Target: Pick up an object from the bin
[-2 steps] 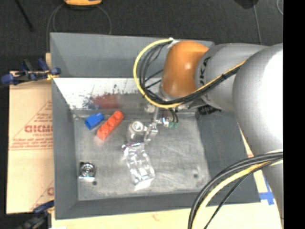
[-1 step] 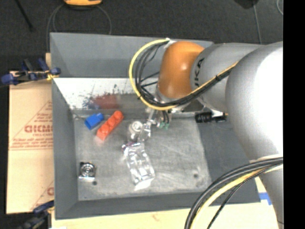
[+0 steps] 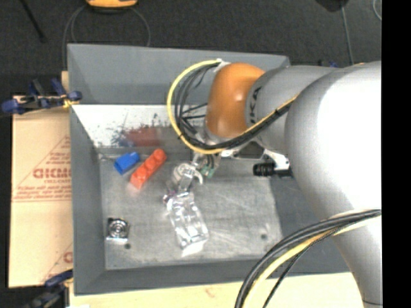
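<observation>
A KUKA arm (image 3: 334, 140), its wrist under an orange cover (image 3: 231, 101) ringed with black and yellow cables, reaches in from the right over a grey metal bin (image 3: 244, 210). Its gripper (image 3: 191, 172) is low near the middle of the bin floor, at the upper end of a crumpled clear plastic package (image 3: 185, 222) that stretches from there toward the bin's near wall. Whether the tip touches the package, and whether the pincer is spread or pressed together, cannot be told from this angle. Just left of the gripper lies an orange toy brick (image 3: 148, 167), set on a slant, with a smaller blue toy brick (image 3: 126, 163) close beside it on its left. Well apart from these, in the near left corner of the floor, sits a small shiny metal part (image 3: 117, 230).
</observation>
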You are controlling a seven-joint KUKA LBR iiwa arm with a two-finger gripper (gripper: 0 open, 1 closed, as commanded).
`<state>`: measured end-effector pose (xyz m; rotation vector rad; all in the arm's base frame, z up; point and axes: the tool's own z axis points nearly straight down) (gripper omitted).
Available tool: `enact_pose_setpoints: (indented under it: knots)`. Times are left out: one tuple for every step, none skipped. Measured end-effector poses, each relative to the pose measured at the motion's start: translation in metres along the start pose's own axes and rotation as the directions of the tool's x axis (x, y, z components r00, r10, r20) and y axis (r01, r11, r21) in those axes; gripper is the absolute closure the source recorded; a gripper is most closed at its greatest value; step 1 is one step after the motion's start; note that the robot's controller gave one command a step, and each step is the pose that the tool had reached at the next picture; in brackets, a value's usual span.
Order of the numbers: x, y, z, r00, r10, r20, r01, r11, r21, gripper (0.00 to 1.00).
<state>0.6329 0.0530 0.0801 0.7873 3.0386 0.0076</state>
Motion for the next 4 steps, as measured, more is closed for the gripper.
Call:
enact_pose_setpoints:
  knots:
    - [-0.002, -0.012, 0.000, 0.995, 0.102, -0.006, -0.102, 0.995, -0.006, 0.00]
    - [-0.002, -0.011, 0.000, 0.995, 0.099, -0.006, -0.099, 0.995, -0.005, 1.00]
    - [-0.004, -0.010, -0.032, 0.996, 0.090, 0.004, -0.090, 0.996, 0.000, 1.00]
    - [-0.007, -0.009, -0.103, 0.997, 0.082, 0.007, -0.082, 0.997, -0.001, 1.00]
